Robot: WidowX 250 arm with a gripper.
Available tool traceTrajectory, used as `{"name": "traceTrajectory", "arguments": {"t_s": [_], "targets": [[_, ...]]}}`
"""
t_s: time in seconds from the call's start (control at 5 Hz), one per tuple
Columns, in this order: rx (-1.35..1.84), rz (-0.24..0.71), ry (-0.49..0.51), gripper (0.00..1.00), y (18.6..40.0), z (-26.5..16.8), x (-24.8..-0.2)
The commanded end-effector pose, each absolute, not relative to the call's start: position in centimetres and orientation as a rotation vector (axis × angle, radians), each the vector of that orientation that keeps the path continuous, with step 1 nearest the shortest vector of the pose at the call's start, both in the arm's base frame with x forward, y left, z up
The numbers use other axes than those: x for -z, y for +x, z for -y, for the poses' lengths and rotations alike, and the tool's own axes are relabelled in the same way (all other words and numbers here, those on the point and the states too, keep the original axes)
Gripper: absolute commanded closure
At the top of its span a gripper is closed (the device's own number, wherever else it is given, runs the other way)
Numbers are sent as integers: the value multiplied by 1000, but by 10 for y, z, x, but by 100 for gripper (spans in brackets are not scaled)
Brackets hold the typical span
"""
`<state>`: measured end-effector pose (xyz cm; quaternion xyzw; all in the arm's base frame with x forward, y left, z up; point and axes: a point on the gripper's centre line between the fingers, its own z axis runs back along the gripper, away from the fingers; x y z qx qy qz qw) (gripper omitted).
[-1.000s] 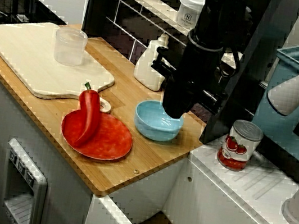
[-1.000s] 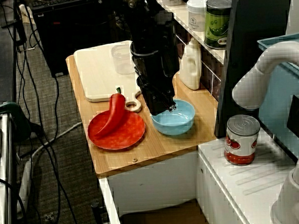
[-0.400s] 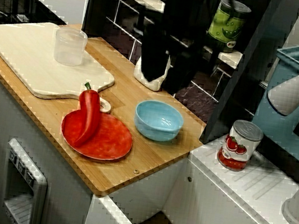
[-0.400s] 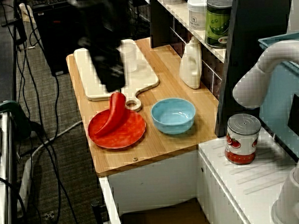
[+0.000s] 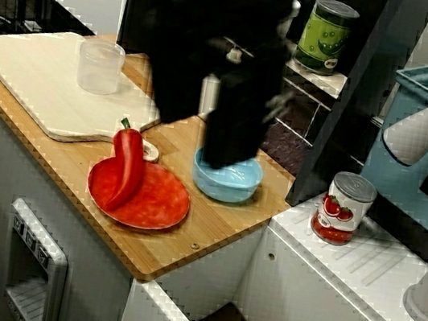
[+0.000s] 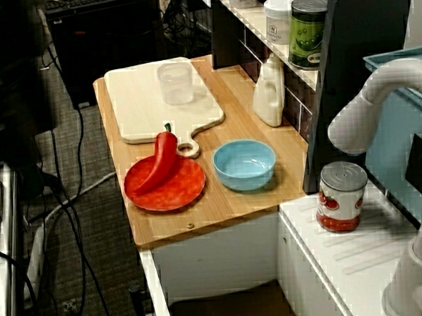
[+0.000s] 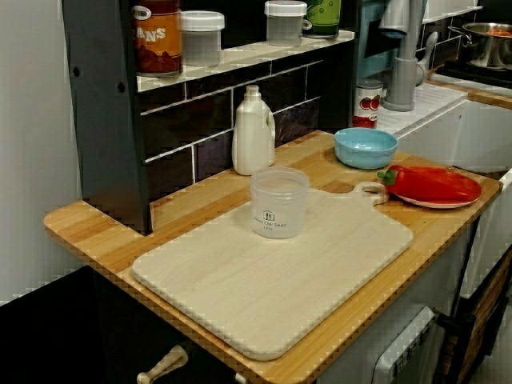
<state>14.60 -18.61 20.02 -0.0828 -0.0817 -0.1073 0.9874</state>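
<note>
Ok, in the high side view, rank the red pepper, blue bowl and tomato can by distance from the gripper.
1. Red pepper, on the plate, nearest the blurred gripper at left.
2. Blue bowl, mid-counter.
3. Tomato can, far right.

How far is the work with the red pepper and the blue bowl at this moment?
Done, it seems: the red pepper lies on the red plate; the blue bowl stands beside it, apart and empty. In hand: nothing visible; the arm is a dark blur in the front view. Left, perhaps: the pepper is whole, and the cutting board bears only the clear cup.
</note>
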Motion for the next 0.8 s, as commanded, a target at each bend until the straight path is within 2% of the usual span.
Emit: {"name": "traceTrajectory", "arguments": {"t_s": [0.0, 0.2, 0.6], "targets": [[190, 209, -138, 0, 60, 168, -181], [153, 206, -123, 0, 82, 167, -176], [108, 214, -123, 0, 110, 169, -183]]}}
